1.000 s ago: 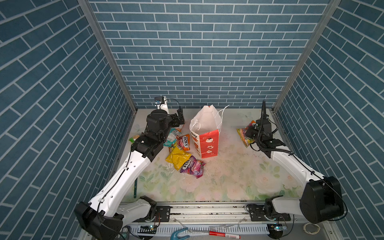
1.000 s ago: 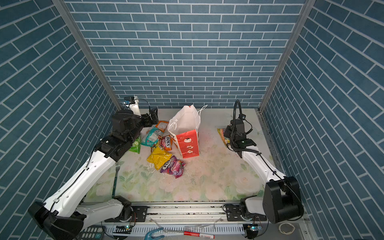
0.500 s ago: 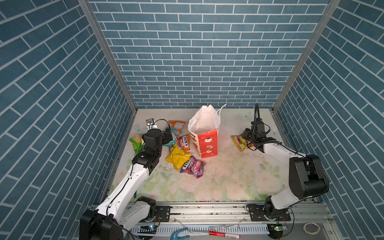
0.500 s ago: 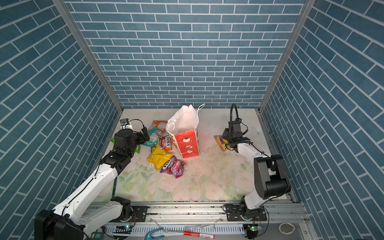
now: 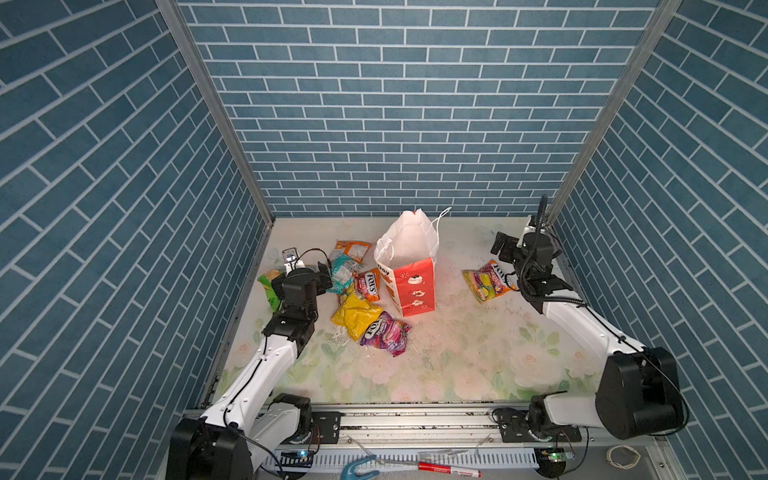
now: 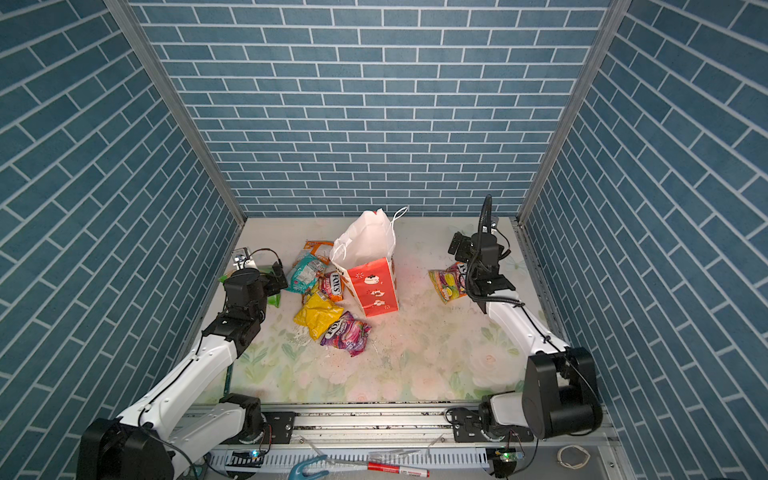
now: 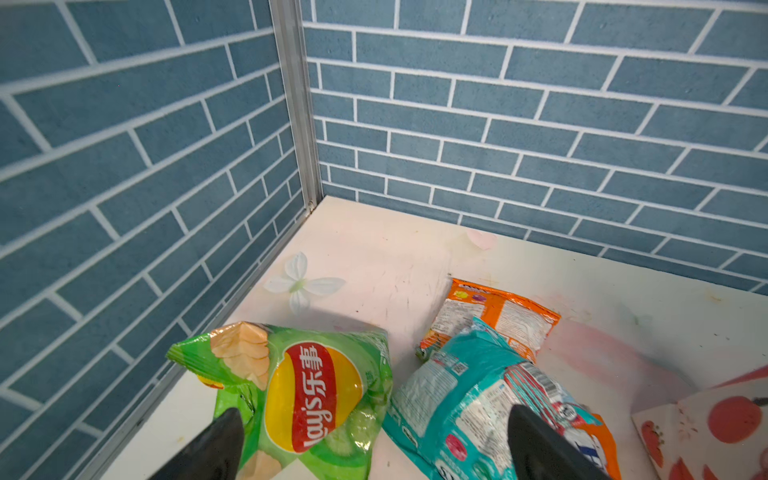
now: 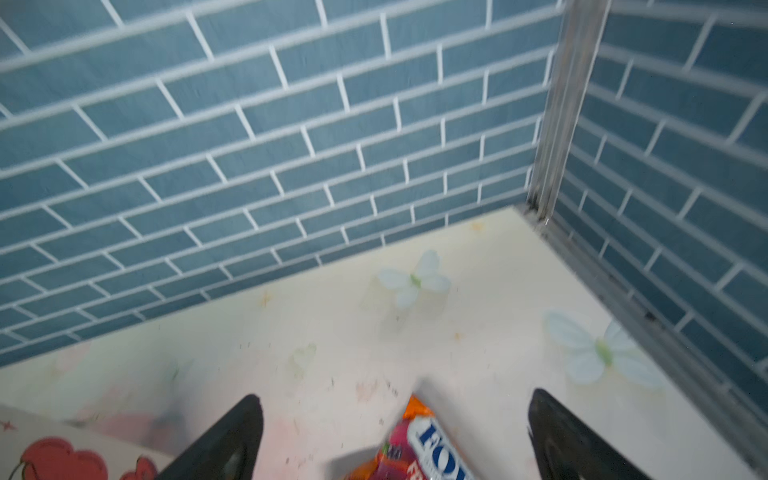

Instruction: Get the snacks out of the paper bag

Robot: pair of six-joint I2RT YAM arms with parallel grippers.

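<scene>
The paper bag stands upright mid-table, white with a red front. Several snacks lie left of it: a green Lay's bag, a teal packet, an orange-white packet, an orange FOX'S, a yellow packet and a purple FOX'S. My left gripper hangs open above the Lay's bag and teal packet, holding nothing. A yellow-green FOX'S packet lies on the table right of the bag. My right gripper is open above it, apart from it.
Blue brick walls close in three sides, with metal posts at the back corners. The right arm sits near the back right corner. A metal rail runs along the front edge, with a red marker and a blue tool below it.
The right gripper opened and let the yellow-green FOX'S packet drop onto the table, then pulled back and up toward the right corner. The left arm came down over the packets at the left.
</scene>
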